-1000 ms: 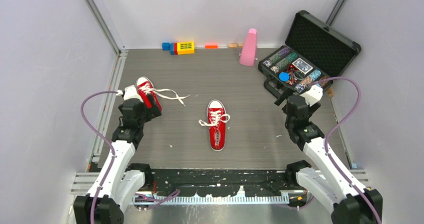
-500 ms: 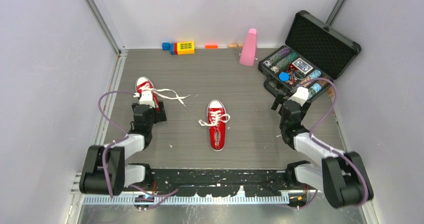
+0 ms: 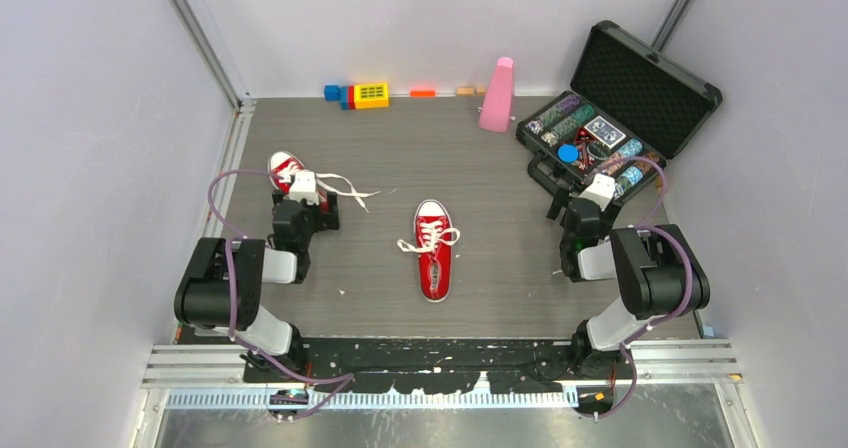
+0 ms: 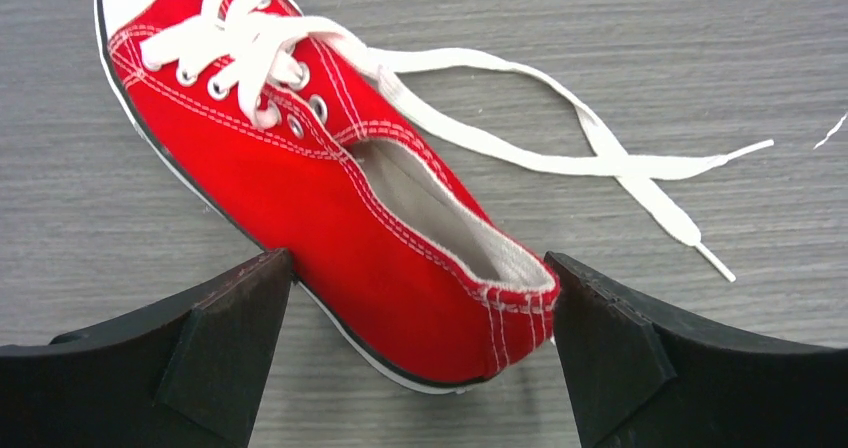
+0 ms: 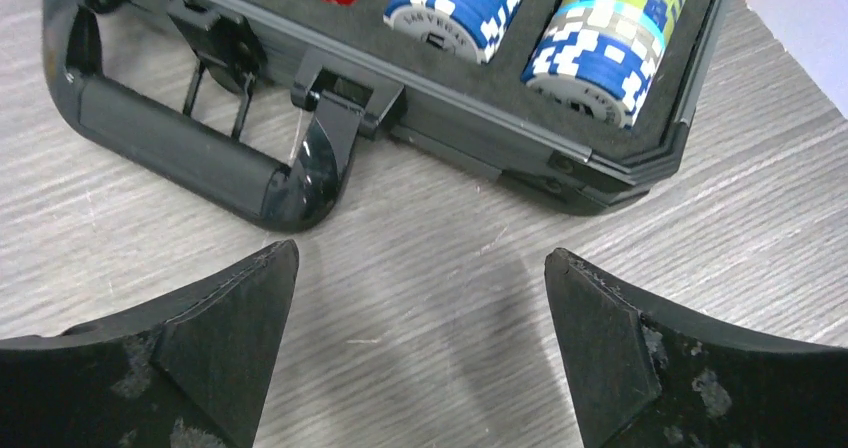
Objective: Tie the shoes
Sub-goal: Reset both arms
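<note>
One red shoe [image 3: 283, 169] lies at the left with its toe pointing away. Its white laces [image 4: 600, 158] are untied and trail across the floor to the right. My left gripper [image 3: 306, 211] is open and low, its fingers on either side of that shoe's heel [image 4: 470, 298]; in the left wrist view the gripper [image 4: 417, 260] holds nothing. The second red shoe [image 3: 433, 253] lies mid-table with its lace ends spread to both sides. My right gripper [image 3: 566, 211] is open and empty, low over bare table in the right wrist view [image 5: 422, 253].
An open black case [image 3: 620, 118] of poker chips sits at the right, its handle [image 5: 190, 158] just ahead of my right fingers. A pink cone-shaped object [image 3: 497, 95] and coloured blocks [image 3: 370, 94] stand along the back wall. Grey walls close in both sides.
Both arms have folded down low toward the table. Both grippers stay open but have moved lower and sideways. The shoes have hardly moved.
</note>
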`<action>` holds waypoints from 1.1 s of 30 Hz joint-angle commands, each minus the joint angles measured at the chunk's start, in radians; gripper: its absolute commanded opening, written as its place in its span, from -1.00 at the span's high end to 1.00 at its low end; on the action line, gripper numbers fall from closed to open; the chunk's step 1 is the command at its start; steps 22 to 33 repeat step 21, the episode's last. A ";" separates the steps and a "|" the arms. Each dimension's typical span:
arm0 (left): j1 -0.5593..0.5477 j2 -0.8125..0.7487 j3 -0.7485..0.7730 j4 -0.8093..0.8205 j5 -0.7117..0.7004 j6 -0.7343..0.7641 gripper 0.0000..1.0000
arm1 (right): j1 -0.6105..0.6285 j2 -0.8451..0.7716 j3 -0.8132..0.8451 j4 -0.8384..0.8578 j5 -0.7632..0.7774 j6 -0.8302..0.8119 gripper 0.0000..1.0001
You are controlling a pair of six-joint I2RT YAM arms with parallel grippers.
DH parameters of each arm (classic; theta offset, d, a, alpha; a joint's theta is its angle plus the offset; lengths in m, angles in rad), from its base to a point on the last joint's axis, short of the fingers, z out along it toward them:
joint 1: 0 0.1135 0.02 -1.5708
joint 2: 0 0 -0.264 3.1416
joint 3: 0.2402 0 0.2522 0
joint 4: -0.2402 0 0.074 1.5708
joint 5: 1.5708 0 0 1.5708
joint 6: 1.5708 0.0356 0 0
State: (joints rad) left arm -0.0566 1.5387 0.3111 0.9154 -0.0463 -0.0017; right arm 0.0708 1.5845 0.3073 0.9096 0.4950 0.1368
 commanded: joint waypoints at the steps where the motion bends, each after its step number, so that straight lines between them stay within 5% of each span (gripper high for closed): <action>1: 0.002 0.003 0.059 -0.005 -0.001 0.010 -0.99 | -0.008 -0.017 0.021 0.119 -0.013 0.008 -0.99; 33: 0.003 0.005 0.061 -0.001 0.000 0.009 -0.99 | -0.008 -0.019 0.020 0.117 -0.013 0.009 -0.99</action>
